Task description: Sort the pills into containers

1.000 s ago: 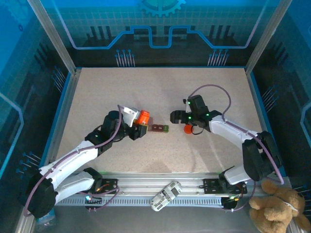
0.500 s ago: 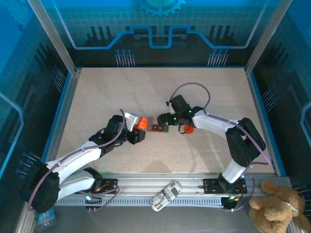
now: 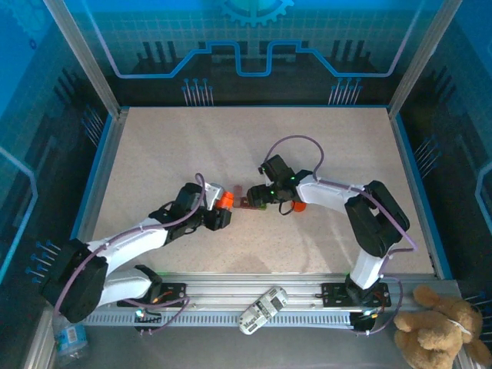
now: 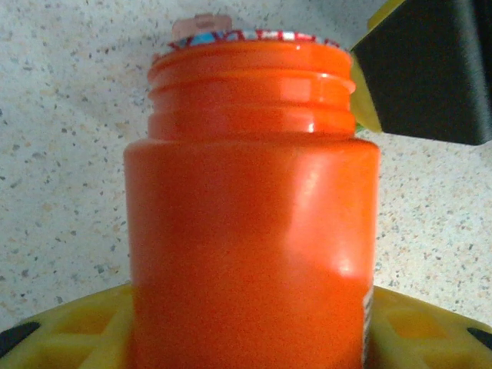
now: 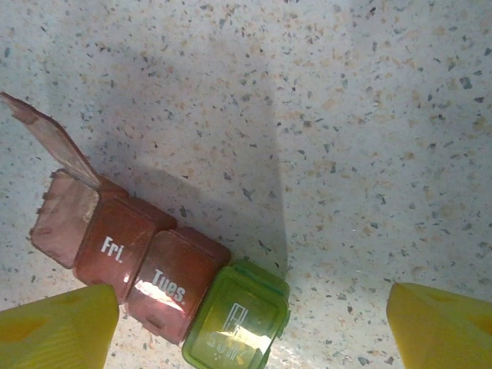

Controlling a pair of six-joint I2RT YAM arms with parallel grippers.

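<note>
I get even, bright overhead light on the surface [image 3: 231,146]. The orange bottle [image 4: 246,246] is blurry, probably too close, with a glare spot. Soft shadow beside the containers [image 5: 146,269], lids glinting.

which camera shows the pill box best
The right wrist view. The pill box lies close under that camera, with Fri and Tues readable on two lids, the green end clear and the far end lid flipped up. The top view shows it as a tiny dark strip without detail.
</note>
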